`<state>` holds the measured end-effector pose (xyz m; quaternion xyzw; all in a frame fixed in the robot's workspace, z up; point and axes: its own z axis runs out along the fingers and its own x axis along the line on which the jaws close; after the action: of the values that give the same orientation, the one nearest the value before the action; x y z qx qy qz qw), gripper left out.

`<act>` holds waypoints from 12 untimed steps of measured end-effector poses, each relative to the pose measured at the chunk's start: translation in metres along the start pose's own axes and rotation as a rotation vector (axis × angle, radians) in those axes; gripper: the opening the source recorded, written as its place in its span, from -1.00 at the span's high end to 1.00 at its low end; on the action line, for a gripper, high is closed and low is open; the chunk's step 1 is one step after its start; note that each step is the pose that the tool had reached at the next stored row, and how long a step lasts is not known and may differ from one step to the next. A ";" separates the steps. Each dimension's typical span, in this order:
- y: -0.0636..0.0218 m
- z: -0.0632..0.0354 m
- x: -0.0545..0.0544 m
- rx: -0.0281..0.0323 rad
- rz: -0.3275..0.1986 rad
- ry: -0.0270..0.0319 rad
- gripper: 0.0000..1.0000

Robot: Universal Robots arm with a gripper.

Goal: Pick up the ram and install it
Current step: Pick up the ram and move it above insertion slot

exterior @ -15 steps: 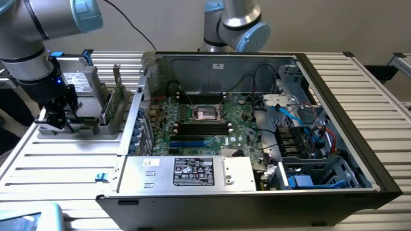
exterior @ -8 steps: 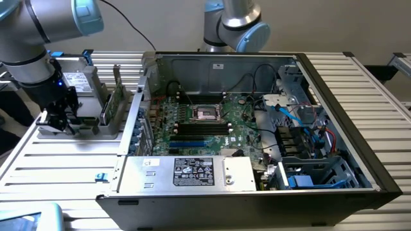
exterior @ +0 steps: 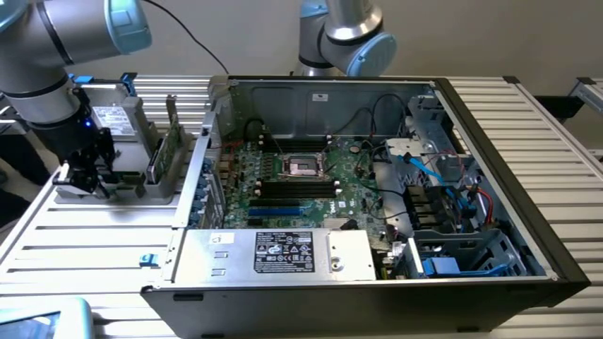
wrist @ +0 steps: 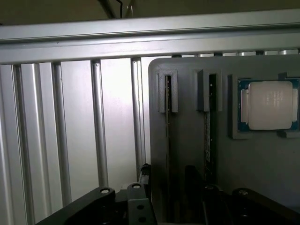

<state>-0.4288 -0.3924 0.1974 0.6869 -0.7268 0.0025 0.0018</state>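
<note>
One grasp in hand, none made yet: hovering with the gripper [exterior: 80, 180] low over the grey parts holder [exterior: 118, 196] at the exterior view's left, just beside the open computer case [exterior: 377, 92]. Holding the claw spread wide, gripping nothing. Looking down, in the wrist view, on the ram [wrist: 167, 126] standing on edge in a narrow slot of the holder, next to a second stick [wrist: 210, 131] in the neighbouring slot and, past that, the square silver processor chip [wrist: 268, 105] in its pocket. Sitting well apart from the memory slots [exterior: 296, 188] on the motherboard [exterior: 358, 191], so nothing installed so far. Seeming to be lining up on the ram's slot, jaws to either side, not touching it. Doing this well, probably: centring across the thin board so both jaws are meeting its flat faces together; staying clear of the second stick close alongside; coming down square, not tilted, to avoid scraping the slot walls; pinching near the top edge, lightly enough not to be flexing the board. Risking, otherwise, a skewed grip and a snag.
</note>
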 end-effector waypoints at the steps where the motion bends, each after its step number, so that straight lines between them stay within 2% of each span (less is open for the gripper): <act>1: 0.0000 0.0002 0.000 0.0000 0.000 0.0000 0.14; 4: 0.0000 0.0004 0.000 0.0000 0.000 -0.0001 0.18; 6: 0.0000 0.0005 0.000 0.0000 0.000 -0.0001 0.44; 7: 0.0000 0.0005 0.000 0.0000 0.000 -0.0001 0.44; 9: 0.0000 0.0005 0.000 -0.0001 0.000 -0.0001 0.68; 12: 0.0000 0.0005 0.000 0.0003 0.000 -0.0004 0.72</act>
<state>-0.4288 -0.3924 0.1969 0.6868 -0.7268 0.0025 0.0016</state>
